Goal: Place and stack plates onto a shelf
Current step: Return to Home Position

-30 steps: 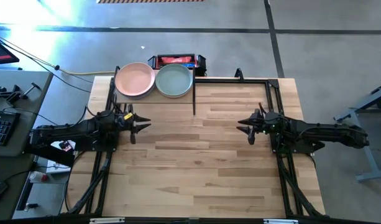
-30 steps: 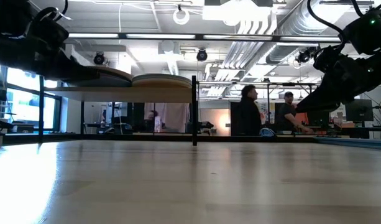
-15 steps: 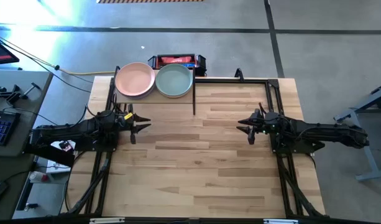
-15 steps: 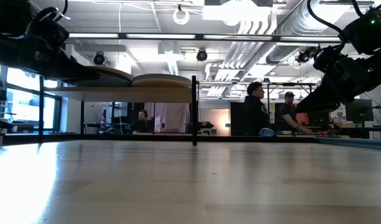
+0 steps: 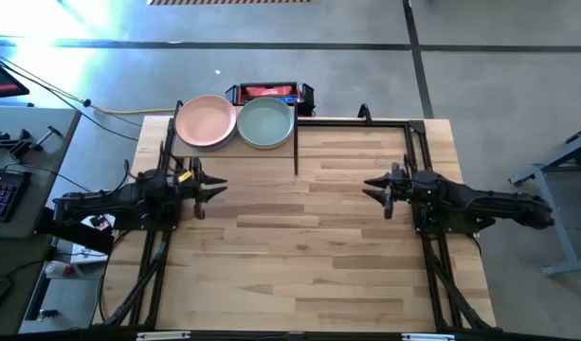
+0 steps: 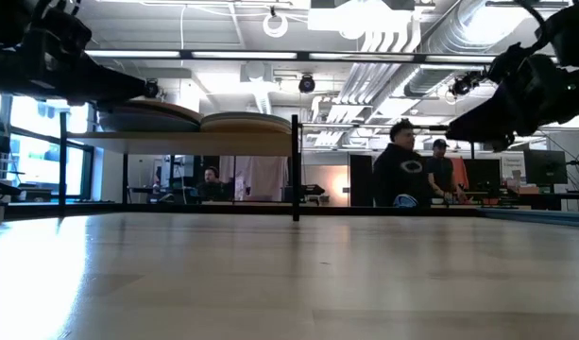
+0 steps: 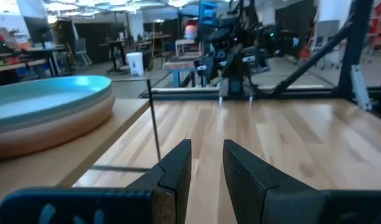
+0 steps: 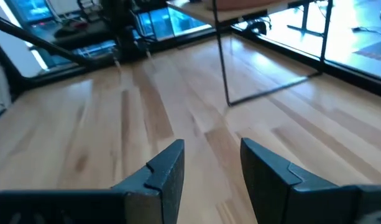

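Wooden table [image 5: 299, 246] separates left gripper [image 5: 217, 189] and right gripper [image 5: 369, 187], both slightly parted; stacked plates [image 5: 206, 121] fill shelf [image 6: 195, 143] beyond left fingers [image 7: 174, 171].

Bright, even overhead light fills the high view. A hard glare washes out the floor [image 5: 44, 38] at the far left, and the tabletop [image 5: 299, 246] carries only faint, soft shadows beneath the arms. In the low view, ceiling lights [image 6: 346, 19] and windows [image 6: 25, 142] shine from behind, so the arms and the shelf [image 6: 195, 140] stand as dark silhouettes, and a pale sheen spreads over the tabletop's near left. In the right wrist view, a patch beyond the tabletop is blown out white.
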{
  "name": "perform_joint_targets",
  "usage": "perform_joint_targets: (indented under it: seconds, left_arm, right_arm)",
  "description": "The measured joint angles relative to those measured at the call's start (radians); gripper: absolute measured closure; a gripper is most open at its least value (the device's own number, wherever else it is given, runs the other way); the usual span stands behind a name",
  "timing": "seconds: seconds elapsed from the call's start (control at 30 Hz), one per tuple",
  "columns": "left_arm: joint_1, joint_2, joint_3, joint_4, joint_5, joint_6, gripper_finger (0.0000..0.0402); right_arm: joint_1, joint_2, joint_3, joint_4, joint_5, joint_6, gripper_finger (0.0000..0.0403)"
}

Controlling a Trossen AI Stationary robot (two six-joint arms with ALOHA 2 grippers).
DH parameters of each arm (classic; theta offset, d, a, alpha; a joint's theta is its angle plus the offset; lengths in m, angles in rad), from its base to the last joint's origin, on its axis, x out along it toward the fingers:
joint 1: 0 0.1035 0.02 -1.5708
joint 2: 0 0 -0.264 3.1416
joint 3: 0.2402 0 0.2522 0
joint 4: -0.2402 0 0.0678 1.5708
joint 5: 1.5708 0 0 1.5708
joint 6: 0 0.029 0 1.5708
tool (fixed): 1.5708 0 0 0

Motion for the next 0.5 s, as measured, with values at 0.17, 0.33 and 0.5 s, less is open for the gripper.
perform_joint_targets:
  seconds: [0.17, 0.33, 0.5]
  left_arm:
    - [-0.050, -0.025, 0.000, 0.000, 0.000, 0.000, 0.0319]
    - [-0.124, -0.025, -0.001, 0.000, 0.001, 0.000, 0.0319]
    - [-0.163, -0.025, -0.001, 0.000, 0.001, 0.000, 0.0319]
  right_arm:
    - [0.051, -0.052, 0.000, 0.000, 0.000, 0.000, 0.0263]
    - [0.112, -0.127, 0.000, 0.000, 0.000, 0.000, 0.0263]
    - [0.132, -0.202, 0.000, 0.000, 0.000, 0.000, 0.0263]
